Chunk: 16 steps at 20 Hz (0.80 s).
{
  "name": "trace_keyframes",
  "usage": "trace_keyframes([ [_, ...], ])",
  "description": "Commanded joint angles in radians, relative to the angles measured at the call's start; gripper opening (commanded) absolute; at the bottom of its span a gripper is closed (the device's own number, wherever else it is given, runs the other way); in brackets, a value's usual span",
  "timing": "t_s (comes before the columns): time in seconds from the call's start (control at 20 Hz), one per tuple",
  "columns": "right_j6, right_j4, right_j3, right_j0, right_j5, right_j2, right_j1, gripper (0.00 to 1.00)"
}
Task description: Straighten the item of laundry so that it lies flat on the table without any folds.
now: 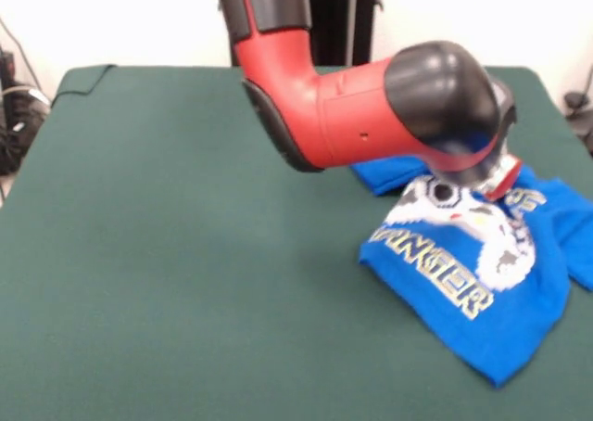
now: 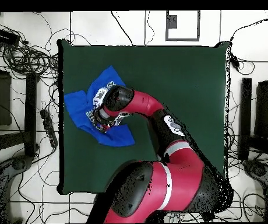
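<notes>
The T-shirt point(image 1: 482, 282) is lying rumpled near one side edge of the table point(image 1: 185, 254), about midway along it; the gripper point(image 1: 496, 182) is pressing down over its print — grip impossible to tell; smoothing seems underway; next, the folded sleeves probably need spreading outward.

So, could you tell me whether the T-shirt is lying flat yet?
Not yet: the T-shirt is bunched and creased on the table, print distorted, under the arm's wrist.

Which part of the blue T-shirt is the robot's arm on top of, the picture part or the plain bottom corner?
The picture part. The arm's black end sits over the white controller print on the T-shirt; the plain bottom corner lies uncovered, nearer the camera.
</notes>
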Motion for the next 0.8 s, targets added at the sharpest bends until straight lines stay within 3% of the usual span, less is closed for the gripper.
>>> trace_keyframes([
  [0.05, -0.123, 0.017, 0.280, 0.031, -0.117, 0.165, 0.082, 1.00],
  [0.3, -0.031, 0.003, 0.347, 0.061, -0.268, 0.178, 0.045, 1.00],
  [0.4, 0.057, -0.054, 0.344, 0.133, -0.344, 0.104, -0.028, 1.00],
  [0.5, 0.198, -0.159, 0.286, 0.289, -0.427, -0.084, -0.128, 1.00],
  [0.55, 0.309, -0.247, 0.214, 0.424, -0.442, -0.249, -0.177, 1.00],
  [0.65, 0.391, -0.300, 0.171, 0.536, -0.407, -0.396, -0.245, 1.00],
  [0.8, 0.421, -0.304, 0.169, 0.617, -0.383, -0.485, -0.317, 1.00],
])
